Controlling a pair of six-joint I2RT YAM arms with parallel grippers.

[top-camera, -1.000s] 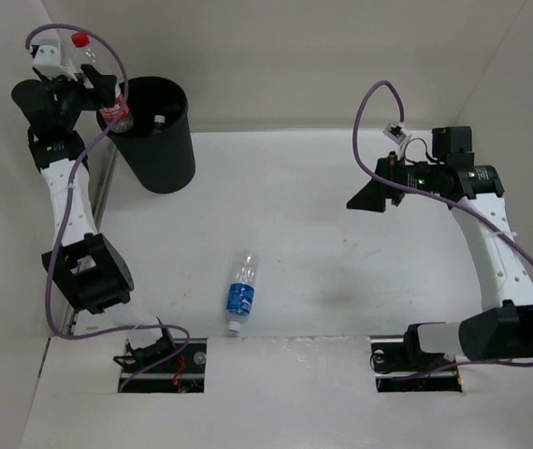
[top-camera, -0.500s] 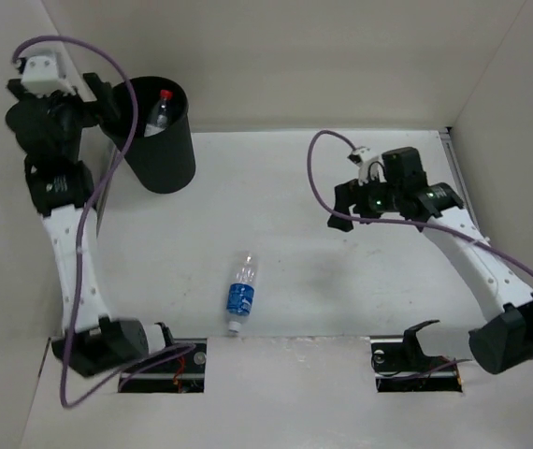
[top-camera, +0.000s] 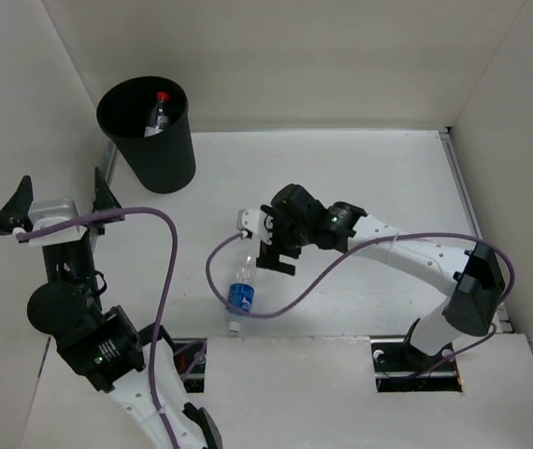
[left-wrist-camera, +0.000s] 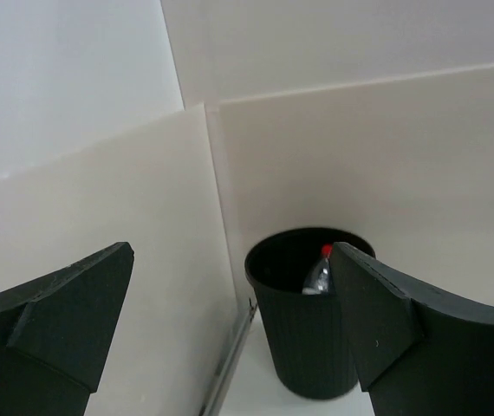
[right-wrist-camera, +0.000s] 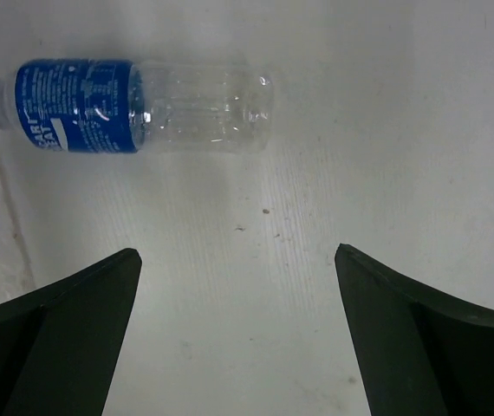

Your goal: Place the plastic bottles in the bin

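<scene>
The black bin (top-camera: pixel 159 159) stands at the far left, and the red-cap bottle (top-camera: pixel 158 110) leans inside it. The blue-label bottle (top-camera: pixel 240 292) lies on the table near the front. My right gripper (top-camera: pixel 273 248) is open and empty just behind this bottle. In the right wrist view the blue-label bottle (right-wrist-camera: pixel 134 106) lies ahead of the open gripper (right-wrist-camera: pixel 238 253). My left gripper (top-camera: pixel 58 198) is open and empty, held high at the left wall. In its wrist view the left gripper (left-wrist-camera: pixel 231 251) faces the bin (left-wrist-camera: pixel 303 347) and the red-cap bottle (left-wrist-camera: pixel 318 273). The orange and unlabelled bottles are not in view.
White walls close in the table at the left, back and right. A metal rail (left-wrist-camera: pixel 228 364) runs along the left wall's foot beside the bin. The right arm's purple cable (top-camera: pixel 218 281) loops down by the blue-label bottle.
My left gripper let the red-cap bottle drop into the bin and pulled back towards the near left. My right arm swung left across the table to the blue-label bottle.
</scene>
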